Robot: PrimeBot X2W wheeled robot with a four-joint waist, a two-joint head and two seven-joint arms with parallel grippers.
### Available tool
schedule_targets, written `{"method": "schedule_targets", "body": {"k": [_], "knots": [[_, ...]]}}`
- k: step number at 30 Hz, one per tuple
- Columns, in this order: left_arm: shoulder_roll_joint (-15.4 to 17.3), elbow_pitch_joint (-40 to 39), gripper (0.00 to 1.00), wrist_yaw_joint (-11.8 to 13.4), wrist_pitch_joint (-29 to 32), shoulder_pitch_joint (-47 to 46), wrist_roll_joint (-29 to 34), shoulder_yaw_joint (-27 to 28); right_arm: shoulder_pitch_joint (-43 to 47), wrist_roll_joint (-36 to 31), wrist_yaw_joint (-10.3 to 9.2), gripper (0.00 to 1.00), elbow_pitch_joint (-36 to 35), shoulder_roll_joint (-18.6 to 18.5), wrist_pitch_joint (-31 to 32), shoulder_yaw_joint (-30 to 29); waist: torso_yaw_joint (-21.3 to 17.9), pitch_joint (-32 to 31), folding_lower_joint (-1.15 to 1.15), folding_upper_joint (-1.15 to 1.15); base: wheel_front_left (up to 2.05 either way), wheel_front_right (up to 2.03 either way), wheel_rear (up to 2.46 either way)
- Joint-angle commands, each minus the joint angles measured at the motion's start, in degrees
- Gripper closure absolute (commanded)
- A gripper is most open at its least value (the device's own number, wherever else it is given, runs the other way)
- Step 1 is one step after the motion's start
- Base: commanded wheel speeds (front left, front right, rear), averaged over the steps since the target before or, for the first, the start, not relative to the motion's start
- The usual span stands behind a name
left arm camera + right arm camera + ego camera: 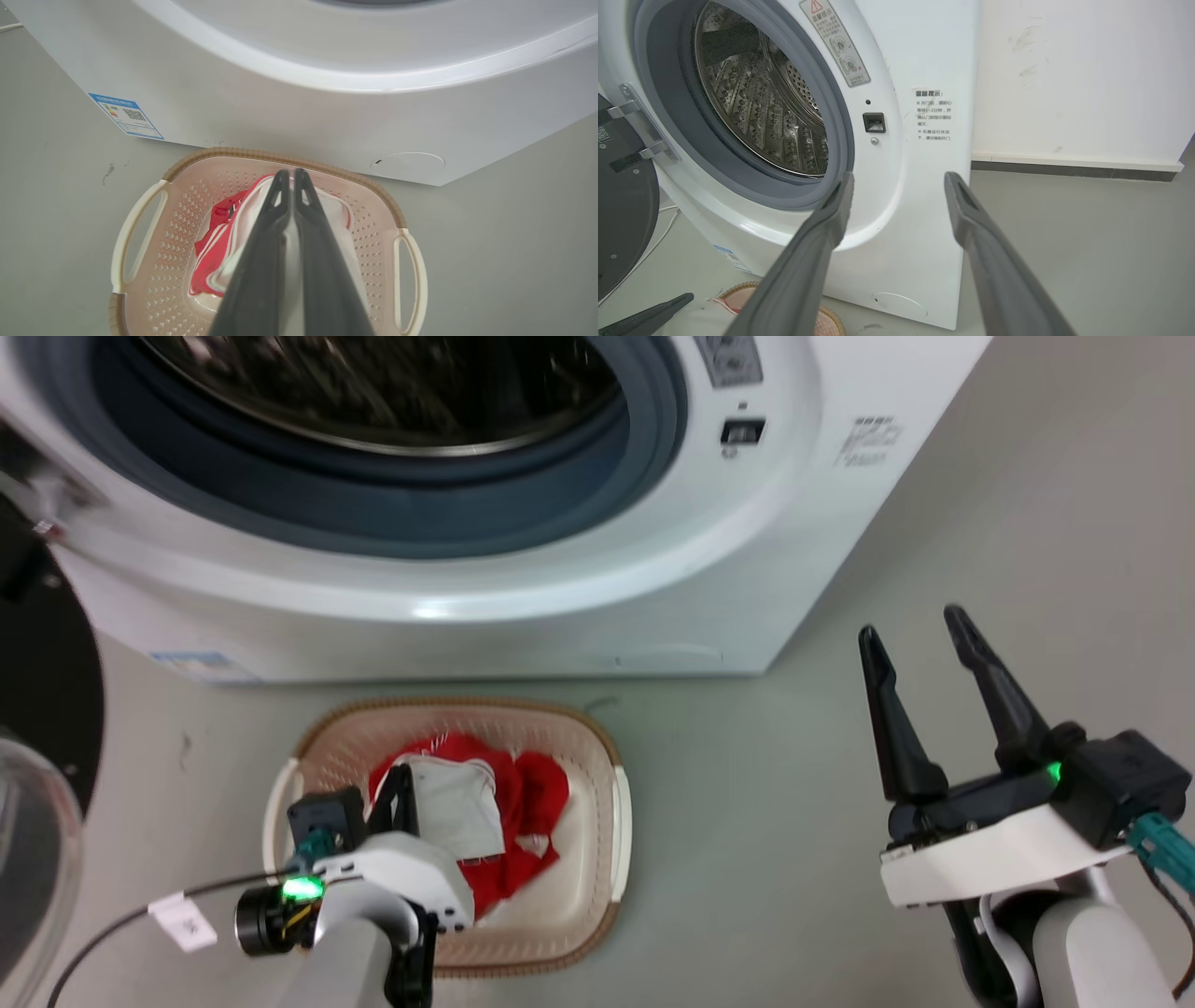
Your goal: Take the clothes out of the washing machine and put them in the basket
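The cream basket (620, 821) (243, 153) stands on the floor just in front of the washing machine (560, 607) (327, 107) (896, 200). Red clothes (534, 795) (212, 252) lie in it with a white cloth (457, 807) (343, 233) on top. My left gripper (401, 793) (289, 175) hangs over the basket, shut on the white cloth, which drapes on both sides of the fingers. My right gripper (910, 625) (900, 178) is open and holds nothing, to the right of the machine's front. The steel drum (392, 383) (756, 107) shows bare metal.
The black-rimmed glass door (37, 709) (621, 214) hangs open at the left. Grey floor (766, 803) spreads right of the basket, up to a white wall with a dark baseboard (1064, 170). A tagged cable (182, 919) trails from my left wrist.
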Motion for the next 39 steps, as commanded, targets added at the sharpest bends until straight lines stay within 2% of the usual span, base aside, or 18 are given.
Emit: {"method": "schedule_targets", "body": {"k": [1,11,17,18,20,21,25,29,39], "knots": [[-0.11,2.47,1.0,-0.03,-0.36,-2.59,0.38,0.37,-1.47,-0.21,-0.03,0.0,-0.36,0.02,-0.25,0.13,-0.91,5.75,-0.01,0.0,0.0,0.0,0.0],[-0.62,21.8,1.0,0.36,-0.28,-12.55,0.65,1.33,-6.33,-0.11,-0.03,0.0,0.71,0.03,-3.14,1.36,-4.36,16.74,-0.01,0.0,0.0,0.0,0.0],[-0.22,25.37,1.0,0.48,-0.29,-14.9,0.73,2.7,-8.23,0.66,-0.03,0.0,2.46,0.03,-4.88,1.84,-5.67,21.06,-0.01,0.0,0.0,0.0,0.0],[-0.1,25.47,0.88,0.35,-0.29,-15.05,0.91,2.79,-8.42,0.72,-0.03,0.0,2.86,0.03,-5.1,1.91,-5.77,21.42,-0.01,0.0,0.0,0.0,0.0],[-0.1,25.7,0.5,0.51,-0.29,-15.18,0.95,3.29,-8.85,-0.16,-0.03,0.0,3.63,0.02,-5.67,1.8,-5.75,21.61,-0.01,0.0,0.0,0.0,0.0],[-0.14,25.74,0.0,0.47,-0.29,-15.18,1.07,3.45,-9.06,-0.47,-0.04,0.0,3.99,0.03,-6.04,1.55,-5.56,21.43,-0.01,0.0,0.0,0.0,0.0],[-0.27,24.39,0.0,-0.03,-0.29,-13.87,1.35,4.38,-8.68,-1.36,-0.03,0.0,5.95,0.03,-6.67,1.21,-4.65,18.3,-0.01,0.0,0.0,0.0,0.0],[-0.49,22.2,0.0,-0.91,-0.29,-11.52,1.86,5.13,-7.13,-2.06,-0.03,0.0,7.64,0.01,-6.84,0.57,-3.58,12.16,-0.01,0.0,0.0,0.0,0.0],[-0.75,6.33,0.0,-3.92,-0.3,-2.73,5.53,8.1,-1.88,-3.83,-0.04,0.0,7.31,0.01,-6.2,-2.07,-1.37,-3.27,-0.01,0.0,0.0,0.0,0.0]]}}
